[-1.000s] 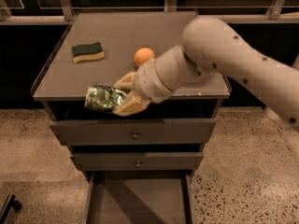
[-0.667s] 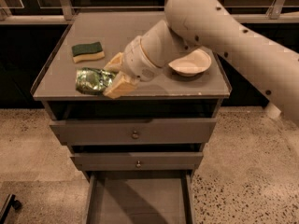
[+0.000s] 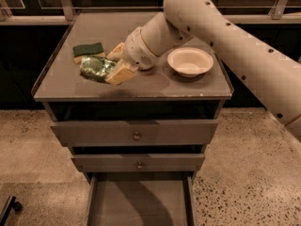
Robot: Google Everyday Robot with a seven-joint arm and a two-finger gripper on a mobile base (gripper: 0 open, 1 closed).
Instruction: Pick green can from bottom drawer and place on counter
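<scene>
a: where is the gripper (image 3: 109, 68)?
b: over the left part of the counter (image 3: 155, 87), at the end of the pale arm (image 3: 225, 32) that reaches in from the right.
a: and its 2 fingers?
b: 1 on each side of the green can (image 3: 96, 68), pinching it. the can lies on its side between them, sticking out to the left.
a: is the can down on the counter?
b: no. it is low over the surface with a shadow under it, just in front of the sponge (image 3: 88, 49).
a: what else is there?
b: a white bowl (image 3: 190, 61) on the right of the counter. below, the 2 knobbed drawers (image 3: 103, 133) are pushed in, and the bottom drawer (image 3: 141, 201) is pulled out, its grey floor showing.
</scene>
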